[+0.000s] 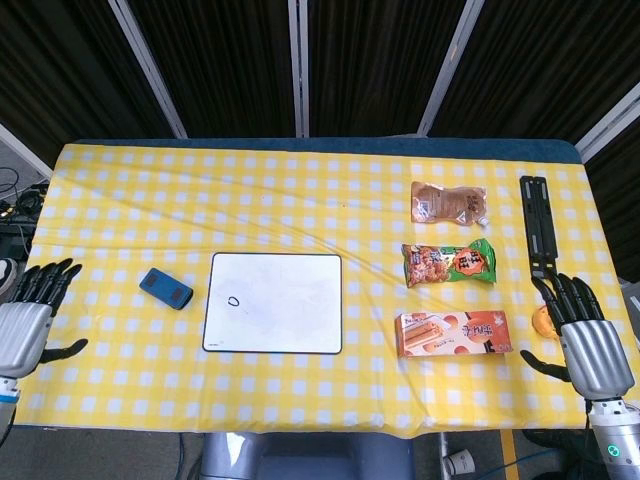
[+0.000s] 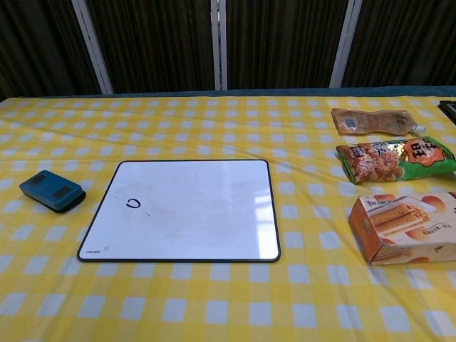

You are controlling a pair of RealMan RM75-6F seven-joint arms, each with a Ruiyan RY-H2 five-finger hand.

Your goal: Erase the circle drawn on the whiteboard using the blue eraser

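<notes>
Head view shows the blue eraser (image 1: 165, 288) lying flat on the yellow checked table (image 1: 250, 190), toward the left edge and just beside the left rim of the whiteboard (image 1: 290, 310), not touching it. The small black circle (image 1: 234, 301) sits near the board's left side, on the half closest to the eraser; the rest of the white surface looks nearly clean, with only faint smudges. The left hand (image 1: 25, 325) hangs at the table's left edge with fingers spread and nothing in them, well apart from the eraser. The right hand (image 1: 585, 340) is likewise spread and empty at the right edge, close beside a small orange object (image 1: 543, 320). Between the board and that hand lie an orange snack box (image 1: 455, 334), a green snack bag (image 1: 450, 263) and a brown pouch (image 1: 449, 203), with a black strip (image 1: 538, 225) along the right edge. The likely trouble is the low, flat eraser sliding on the cloth when fingers close on it, or the unfixed board shifting under the wiping stroke and bunching the cloth. Writing: the bag and box carry large characters too small to read here, and a tiny mark at the board's near left corner is illegible.
</notes>
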